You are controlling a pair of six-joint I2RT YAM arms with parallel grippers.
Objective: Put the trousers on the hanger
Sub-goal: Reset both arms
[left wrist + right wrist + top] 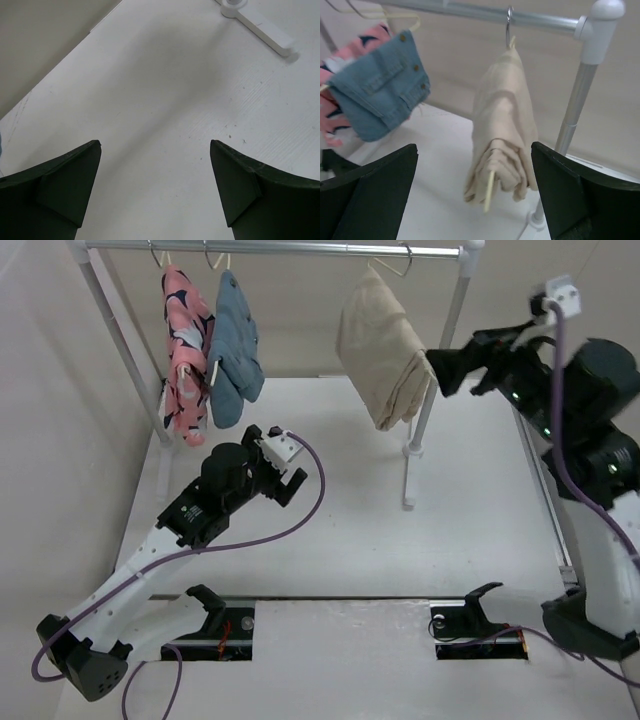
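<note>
The beige trousers (380,345) hang folded over the pale cream hanger (392,262), whose hook is on the grey rail at the right. In the right wrist view the trousers (502,130) hang ahead, and the hanger's bar end (489,192) sticks out below the cloth. My right gripper (447,370) is open and empty, raised just right of the trousers; in its own view the gap (475,152) faces them. My left gripper (288,478) is open and empty, well above the table (155,145).
The rail (280,248) stands on white posts; its right post (432,390) and foot (410,475) lie between the trousers and my right arm. A pink patterned garment (184,350) and a blue denim garment (234,350) hang at the left.
</note>
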